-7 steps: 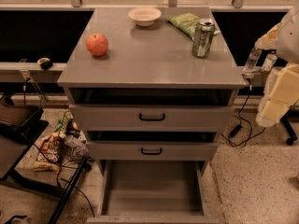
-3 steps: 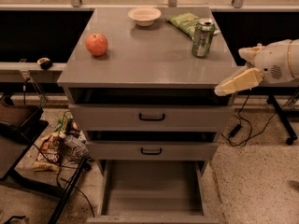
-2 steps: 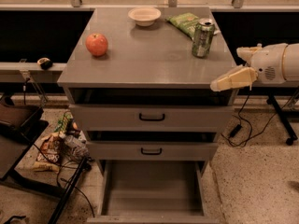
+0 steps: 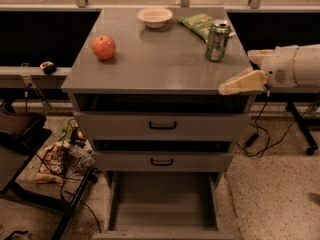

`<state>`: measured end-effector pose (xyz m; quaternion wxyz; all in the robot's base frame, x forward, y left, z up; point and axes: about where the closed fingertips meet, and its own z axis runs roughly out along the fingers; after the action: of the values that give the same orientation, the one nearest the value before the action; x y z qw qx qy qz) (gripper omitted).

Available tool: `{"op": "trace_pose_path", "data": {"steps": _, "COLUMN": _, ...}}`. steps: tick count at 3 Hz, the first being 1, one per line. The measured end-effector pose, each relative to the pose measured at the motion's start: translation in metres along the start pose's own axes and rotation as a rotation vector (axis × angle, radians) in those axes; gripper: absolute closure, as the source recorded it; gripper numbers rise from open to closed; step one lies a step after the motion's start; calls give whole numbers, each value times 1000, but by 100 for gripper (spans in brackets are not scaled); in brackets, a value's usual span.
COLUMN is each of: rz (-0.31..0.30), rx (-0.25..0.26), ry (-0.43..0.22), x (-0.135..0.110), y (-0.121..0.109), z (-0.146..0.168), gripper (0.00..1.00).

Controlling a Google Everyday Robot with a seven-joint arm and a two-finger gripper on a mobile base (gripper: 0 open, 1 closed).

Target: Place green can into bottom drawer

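Note:
The green can (image 4: 217,39) stands upright on the grey cabinet top (image 4: 160,59) near its back right corner, silver top up. The bottom drawer (image 4: 162,204) is pulled out at the foot of the cabinet, its grey floor bare. My gripper (image 4: 241,83) reaches in from the right at the cabinet's front right corner, pale fingers pointing left, below and in front of the can and apart from it. It holds nothing that I can see.
A red apple (image 4: 103,47) sits at the left of the top. A white bowl (image 4: 155,16) and a flat green chip bag (image 4: 199,23) lie at the back. Two upper drawers with black handles (image 4: 162,126) are partly open. Cables and clutter (image 4: 62,156) lie on the floor at left.
My arm has come down from the right edge and its gripper has moved left, now level with the cabinet top at its front right corner. The can has not moved.

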<state>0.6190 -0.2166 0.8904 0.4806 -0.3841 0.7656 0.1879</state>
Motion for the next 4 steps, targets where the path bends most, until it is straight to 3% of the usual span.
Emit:
{"op": "trace_pose_path", "data": {"steps": 2, "rz": -23, "rx": -33, "ry": -71, "x": -26, "y": -25, "z": 63, "gripper": 0}}
{"op": "trace_pose_path", "data": {"steps": 4, "rz": -34, "rx": -8, "ry": -177, "x": -33, "y": -61, "z": 92, "gripper": 0}}
